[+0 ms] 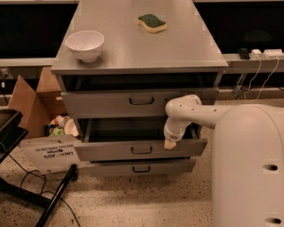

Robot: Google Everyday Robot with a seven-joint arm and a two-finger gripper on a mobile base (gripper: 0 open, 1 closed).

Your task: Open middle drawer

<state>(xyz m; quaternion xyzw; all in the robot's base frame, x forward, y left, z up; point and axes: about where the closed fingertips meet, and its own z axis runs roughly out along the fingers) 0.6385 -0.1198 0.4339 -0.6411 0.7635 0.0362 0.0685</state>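
The hand (171,144) rests at the top edge of the middle drawer (109,151), right of its loop handle (142,150); whether it is open or closed, I cannot tell. The drawer stands partly out, and an off-centre pull could skew it or let the hand slip off.

3 drawers (99,103), 1 bowl (85,45), 1 sponge (152,23); jaws mid-drawer (109,150)

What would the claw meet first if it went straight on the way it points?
The middle drawer: the claw points down at the top edge of its front, toward the right end, and seems to be touching it; depth is unclear.
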